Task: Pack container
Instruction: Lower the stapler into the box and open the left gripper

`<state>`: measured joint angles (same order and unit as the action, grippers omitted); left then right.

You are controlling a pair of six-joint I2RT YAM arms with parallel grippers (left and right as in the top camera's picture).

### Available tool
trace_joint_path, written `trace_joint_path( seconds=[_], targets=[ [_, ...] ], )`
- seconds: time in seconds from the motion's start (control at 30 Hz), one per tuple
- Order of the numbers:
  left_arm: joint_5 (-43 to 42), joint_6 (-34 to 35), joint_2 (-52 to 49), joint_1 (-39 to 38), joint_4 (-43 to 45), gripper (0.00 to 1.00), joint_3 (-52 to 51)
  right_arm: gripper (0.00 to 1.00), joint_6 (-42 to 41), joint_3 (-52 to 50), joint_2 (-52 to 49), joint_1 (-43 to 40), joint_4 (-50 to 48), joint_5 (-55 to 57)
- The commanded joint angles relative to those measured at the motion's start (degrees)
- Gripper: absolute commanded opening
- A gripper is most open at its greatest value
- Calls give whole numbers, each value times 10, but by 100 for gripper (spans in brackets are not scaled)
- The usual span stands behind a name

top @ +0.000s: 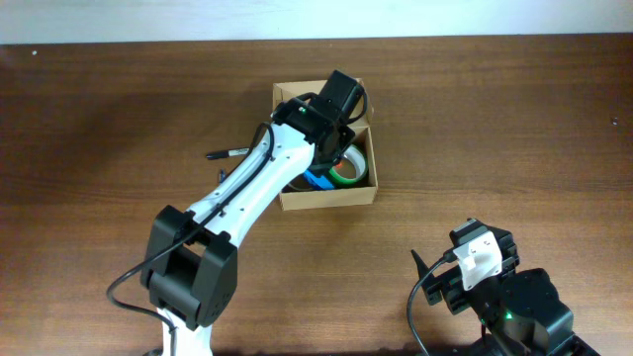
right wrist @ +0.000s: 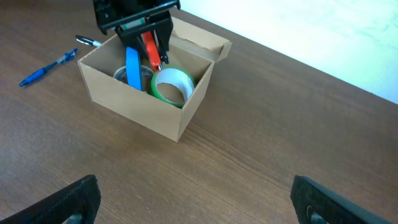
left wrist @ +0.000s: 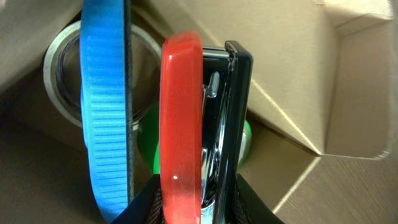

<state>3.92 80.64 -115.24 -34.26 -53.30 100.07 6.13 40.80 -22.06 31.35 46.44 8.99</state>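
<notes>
The wooden bench (top: 99, 119) carries the open cardboard container (right wrist: 143, 109) near its middle. Reaching inside, the left pincer (right wrist: 148, 53) grips a red-and-black stapler (left wrist: 180, 124), just beside a blue packet (left wrist: 106, 112) and a green tape roll (right wrist: 171, 84). The right pincer (right wrist: 196, 196) gapes wide, empty.

1. Left arm's long white moulded link (top: 259, 186) has smooth, rounded edges.
2. Bulky matte-black joint housings (top: 193, 272) with softened corners cap it at each end.
3. A thin black cable (top: 237, 183) runs along the white link, and the same cable (top: 119, 285) loops out by the base.
4. Right arm's chunky black housing (top: 524, 311) carries a white block (top: 482, 255) and a small green light (top: 507, 316).
5. Right gripper (right wrist: 199, 202) has blunt, matte-black fingers (right wrist: 74, 199).
</notes>
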Motion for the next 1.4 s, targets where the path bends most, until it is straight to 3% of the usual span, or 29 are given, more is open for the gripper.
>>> trace_joint_path(
  seconds=[0.0, 0.13, 0.97, 1.13, 1.37],
  targets=[
    [15, 32, -11, -3, -9, 8, 3, 99, -7, -4, 4, -3, -2, 3],
    [15, 61, -11, -3, -35, 8, -1, 99, -7, -4, 4, -3, -2, 3],
    [15, 58, -37, 17, -78, 10, -7, 99, -7, -4, 4, -3, -2, 3],
    [13, 58, -47, 17, -78, 41, -7, 99, -7, -4, 4, -3, -2, 3],
    [13, 59, -48, 17, -66, 45, -7, 99, -7, -4, 4, -3, -2, 3]
  ],
)
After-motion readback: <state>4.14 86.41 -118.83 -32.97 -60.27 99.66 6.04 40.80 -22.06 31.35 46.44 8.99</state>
